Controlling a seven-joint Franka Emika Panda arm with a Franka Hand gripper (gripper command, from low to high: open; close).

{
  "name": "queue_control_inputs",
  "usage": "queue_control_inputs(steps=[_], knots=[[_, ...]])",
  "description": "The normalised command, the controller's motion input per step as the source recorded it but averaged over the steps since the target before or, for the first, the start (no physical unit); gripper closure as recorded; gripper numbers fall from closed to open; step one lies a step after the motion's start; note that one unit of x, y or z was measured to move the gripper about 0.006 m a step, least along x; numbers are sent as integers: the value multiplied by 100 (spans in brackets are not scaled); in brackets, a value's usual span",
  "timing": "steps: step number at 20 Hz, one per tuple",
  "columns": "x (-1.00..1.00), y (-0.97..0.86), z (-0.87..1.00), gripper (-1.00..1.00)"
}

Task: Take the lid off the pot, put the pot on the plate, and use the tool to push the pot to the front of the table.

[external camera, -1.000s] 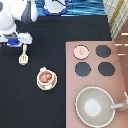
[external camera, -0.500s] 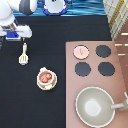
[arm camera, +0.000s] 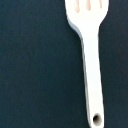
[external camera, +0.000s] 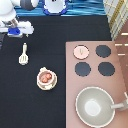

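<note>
The pinkish-tan pot (external camera: 45, 77) with reddish-brown contents sits uncovered on the cream plate (external camera: 39, 85) on the black table (external camera: 30, 107). Its pale pink lid (external camera: 81, 51) lies on the stove panel at the exterior view's right. The cream-white spatula (external camera: 23, 54) lies flat on the table, up and left of the pot, held by nothing. The wrist view shows the spatula (arm camera: 89, 65) from directly above. My gripper (external camera: 15, 31) hovers at the exterior view's top left, above the spatula and apart from it.
The pinkish-brown stove panel (external camera: 119, 80) fills the exterior view's right, with three black burners (external camera: 103, 51) beside the lid. A large grey-beige sink basin with a tap sits at its bottom end. A white and blue object (external camera: 54, 6) sits at the top edge.
My gripper has pulled back from the spatula toward the exterior view's top. Spatula, pot, plate and lid have stayed where they were.
</note>
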Motion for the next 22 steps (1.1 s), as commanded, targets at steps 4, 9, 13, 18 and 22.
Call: queue_control_inputs(steps=[4, 9, 13, 18, 22], knots=[[-2, -30, -77, -100], [0, -23, -66, -100], [1, -19, -45, -100], [18, -17, -2, -100], [20, -24, -1, 100]])
